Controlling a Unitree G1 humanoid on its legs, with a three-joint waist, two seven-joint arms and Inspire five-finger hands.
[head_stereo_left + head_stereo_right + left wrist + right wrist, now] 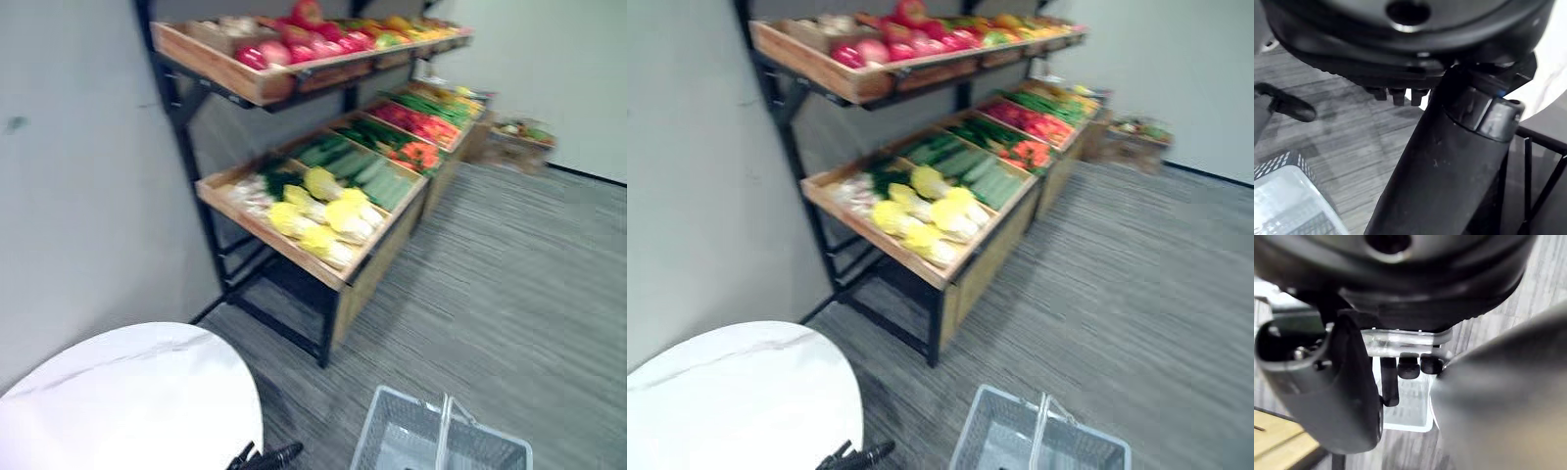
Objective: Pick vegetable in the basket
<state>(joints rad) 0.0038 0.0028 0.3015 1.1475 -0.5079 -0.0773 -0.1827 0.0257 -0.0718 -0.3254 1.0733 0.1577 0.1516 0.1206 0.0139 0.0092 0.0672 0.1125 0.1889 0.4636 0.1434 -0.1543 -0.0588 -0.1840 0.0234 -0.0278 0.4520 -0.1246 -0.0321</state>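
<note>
The white table (127, 401) lay just left of the left hand (266, 455), whose fingers hung loose and held nothing. Well ahead of that hand, seemingly out of reach, yellow cabbages (328, 217) sat in the lower wooden crate (294, 257). To its right the wire basket (392, 416) hung beneath the right hand (1408, 367), which was curled round the handle (1400, 339). On the approach, the basket might swing into the crate's corner, and a smooth cabbage might slip from a shallow grasp.
</note>
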